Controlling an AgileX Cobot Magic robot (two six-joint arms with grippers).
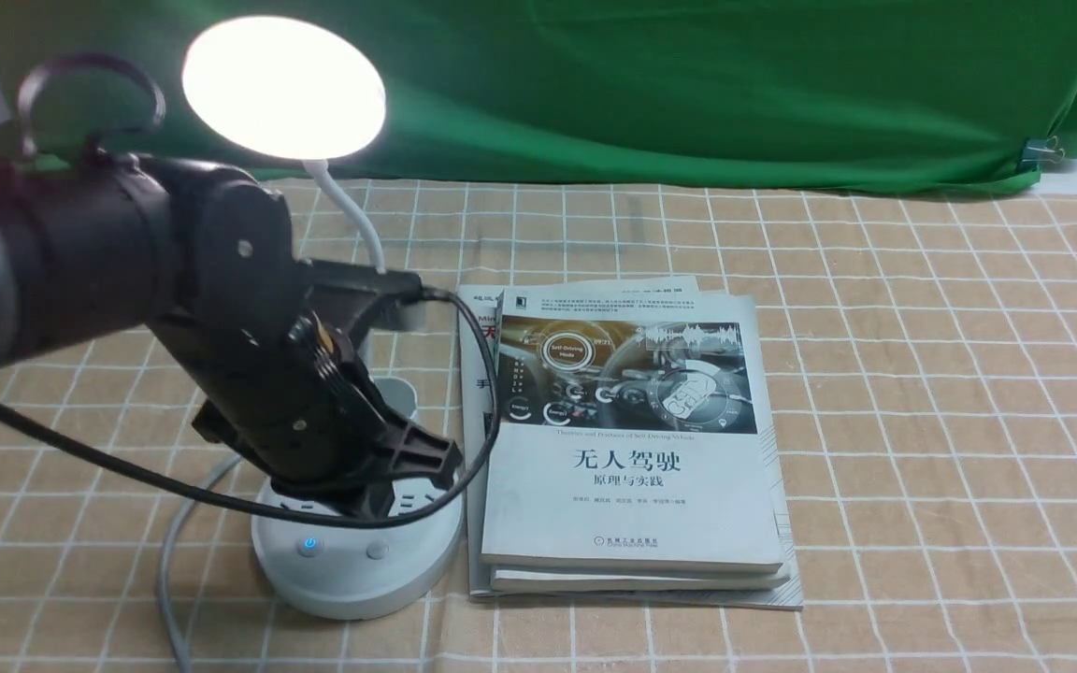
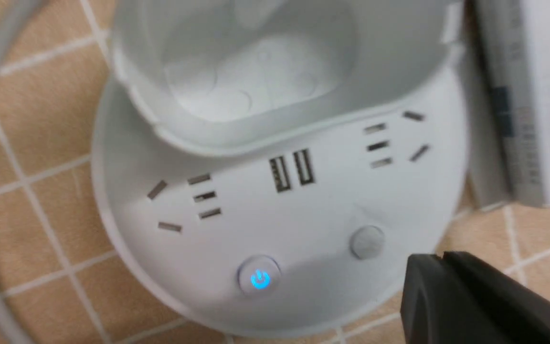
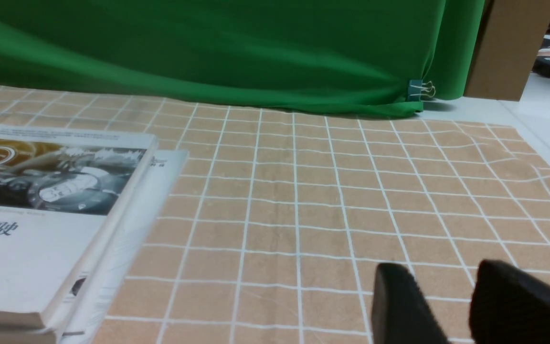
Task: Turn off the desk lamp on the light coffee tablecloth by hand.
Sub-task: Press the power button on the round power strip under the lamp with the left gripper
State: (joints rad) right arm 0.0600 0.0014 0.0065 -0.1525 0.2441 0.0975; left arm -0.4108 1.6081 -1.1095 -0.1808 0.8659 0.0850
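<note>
Left hand [image 1: 412,486] over base of desk lamp [image 1: 356,584], head lit; finger opening unclear, nothing seen in grip. Tablecloth [image 1: 922,421] beneath both. Books [image 1: 632,449] just right of left hand. Right hand [image 3: 442,296]: fingers slightly parted, empty.

On the top book [image 1: 627,505] near the middle of my tabletop [image 1: 922,421], I read "无人驾驶 原理与实践," "Theories and Practices of Self-Driving Vehicle," "Self-Driving Mode," "09:21" and "China Machine Press"; a power sign glows on the lamp base's button [image 2: 259,275] beside it.
</note>
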